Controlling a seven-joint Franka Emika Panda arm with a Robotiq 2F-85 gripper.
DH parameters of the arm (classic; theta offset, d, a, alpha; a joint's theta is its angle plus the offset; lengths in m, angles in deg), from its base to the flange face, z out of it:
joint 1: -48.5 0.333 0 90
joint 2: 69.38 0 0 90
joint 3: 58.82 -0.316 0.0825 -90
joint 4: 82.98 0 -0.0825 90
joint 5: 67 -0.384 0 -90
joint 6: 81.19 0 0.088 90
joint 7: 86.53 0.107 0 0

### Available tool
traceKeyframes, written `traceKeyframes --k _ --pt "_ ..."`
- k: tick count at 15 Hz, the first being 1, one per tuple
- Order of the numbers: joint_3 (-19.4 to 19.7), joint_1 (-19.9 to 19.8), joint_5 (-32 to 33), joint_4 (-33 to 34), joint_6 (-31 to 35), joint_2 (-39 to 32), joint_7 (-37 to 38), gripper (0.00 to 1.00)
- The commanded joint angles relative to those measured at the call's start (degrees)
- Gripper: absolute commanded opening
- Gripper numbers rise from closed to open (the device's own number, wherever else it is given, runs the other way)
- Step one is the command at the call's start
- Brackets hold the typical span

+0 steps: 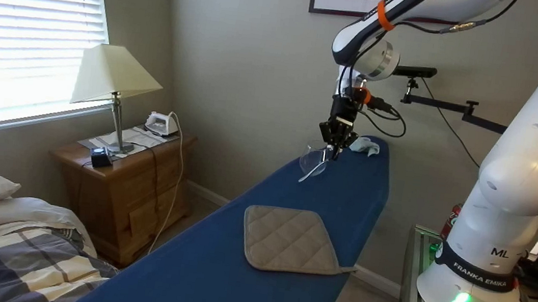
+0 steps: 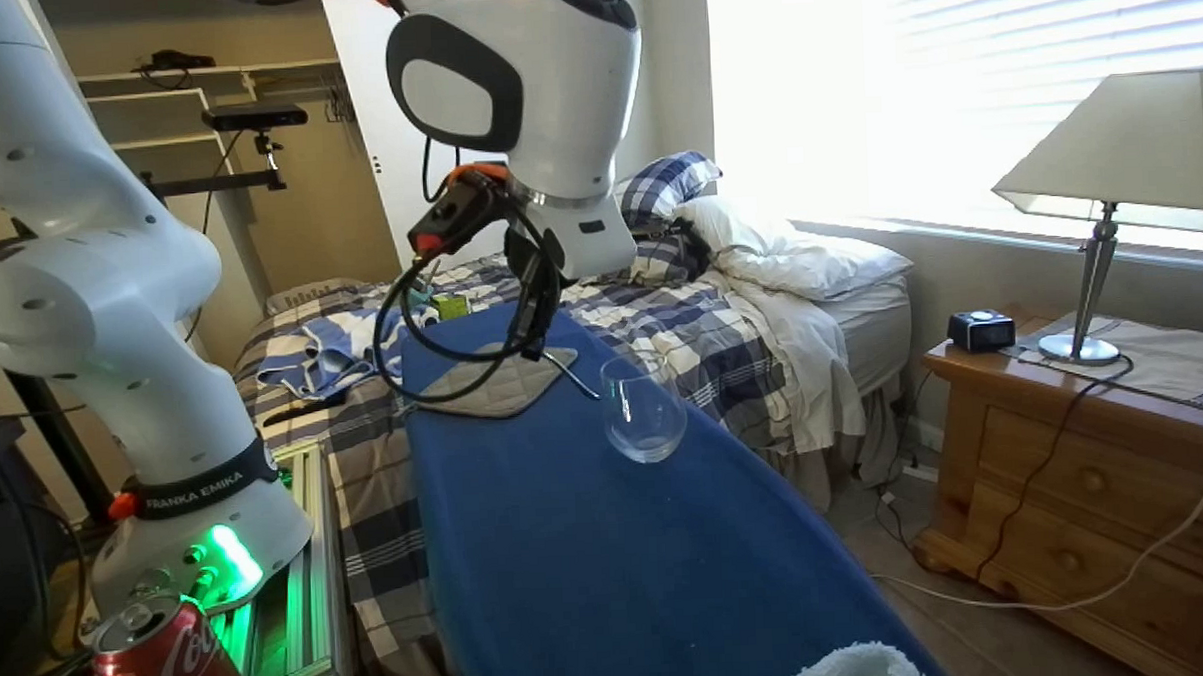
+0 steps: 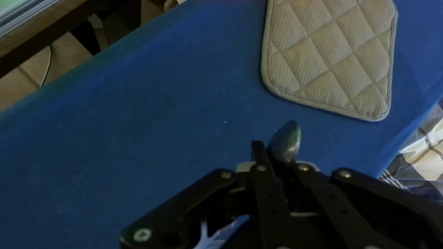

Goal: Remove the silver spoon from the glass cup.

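One tool, nearly closed, pinches one silver spoon just outside one glass cup.

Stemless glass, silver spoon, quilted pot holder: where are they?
Stemless glass (image 2: pixel 646 416), in an exterior view: its clear side.
Silver spoon (image 3: pixel 286 142), in the wrist view: its rounded end.
Quilted pot holder (image 1: pixel 291 241), in an exterior view: its middle.

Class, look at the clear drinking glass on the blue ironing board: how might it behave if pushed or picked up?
The clear drinking glass looks fragile: its see-through walls seem thin, so a hard squeeze could crack it. Its smooth, glossy surface would probably be slippery. Pushed high up, it might tip and then roll, given its rounded sides.
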Motion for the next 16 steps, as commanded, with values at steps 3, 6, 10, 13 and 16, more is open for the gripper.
traceKeyframes --k 3,6,10,13,16 --pt "0.6 0.9 -2.3 -2.7 3.1 -0.4 -6.6 0.35" --pt "0.6 1.0 -1.6 -2.6 3.1 -0.3 -6.7 0.54" --pt "0.6 1.0 -1.5 -2.0 3.2 -0.4 -6.0 0.82" --pt "0.6 0.9 -1.6 -1.4 2.9 -0.4 -5.1 0.99" --pt "0.1 1.2 -1.1 -0.8 2.3 0.9 -3.9 1.00"
